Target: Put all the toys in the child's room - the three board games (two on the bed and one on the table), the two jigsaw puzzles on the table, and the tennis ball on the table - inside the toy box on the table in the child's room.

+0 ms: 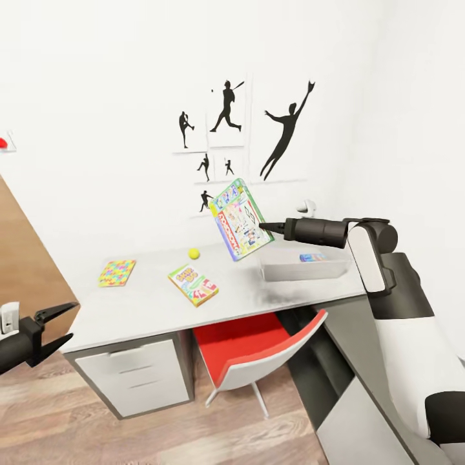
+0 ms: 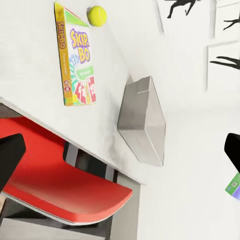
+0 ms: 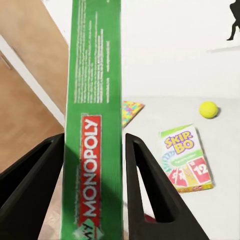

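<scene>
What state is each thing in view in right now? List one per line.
Monopoly box: held in the air, tilted, over the table.
Right claw: shut on the Monopoly box.
Left claw: open, holding nothing.
Skip-Bo box: flat on the table.
Tennis ball: resting on the table.
Puzzle: flat on the table.
Toy box: open-topped.

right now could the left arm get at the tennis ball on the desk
Probably not without moving first. The left gripper hangs open, low off the table's near corner, while the tennis ball sits far back by the wall. Nothing blocks it.
</scene>
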You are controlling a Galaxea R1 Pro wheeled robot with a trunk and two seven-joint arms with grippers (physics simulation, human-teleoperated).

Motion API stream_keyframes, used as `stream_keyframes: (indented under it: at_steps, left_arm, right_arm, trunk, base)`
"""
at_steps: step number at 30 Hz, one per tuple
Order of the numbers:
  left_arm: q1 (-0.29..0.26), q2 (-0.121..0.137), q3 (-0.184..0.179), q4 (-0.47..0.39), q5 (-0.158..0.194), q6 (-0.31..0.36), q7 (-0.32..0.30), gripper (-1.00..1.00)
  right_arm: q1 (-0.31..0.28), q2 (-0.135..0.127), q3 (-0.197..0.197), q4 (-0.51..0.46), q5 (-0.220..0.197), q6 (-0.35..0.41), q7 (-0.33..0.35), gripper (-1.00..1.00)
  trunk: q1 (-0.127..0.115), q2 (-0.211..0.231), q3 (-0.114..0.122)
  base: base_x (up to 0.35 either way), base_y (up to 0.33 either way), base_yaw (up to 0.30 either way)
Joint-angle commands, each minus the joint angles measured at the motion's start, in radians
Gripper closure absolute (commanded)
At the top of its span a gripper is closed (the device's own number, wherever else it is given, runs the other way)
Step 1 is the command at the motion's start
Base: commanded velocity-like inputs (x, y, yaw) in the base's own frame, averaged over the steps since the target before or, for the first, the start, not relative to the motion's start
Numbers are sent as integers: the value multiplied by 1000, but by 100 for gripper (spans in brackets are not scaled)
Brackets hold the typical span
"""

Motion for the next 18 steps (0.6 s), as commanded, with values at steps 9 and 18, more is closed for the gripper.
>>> stream_keyframes:
  at_steps: [9,18]
  left_arm:
    - [-2,1,1,0,9,3,9,-100]
    - [-2,0,2,0,10,2,11,-100]
  right_arm:
    - [-2,-2,0,-1,2,3,6,100]
    - [-3,-4,0,-1,2,3,5,100]
  trunk:
    - [1,-2,-2]
    - [1,-2,-2]
  base:
    - [112,-174,291]
    - [211,-204,291]
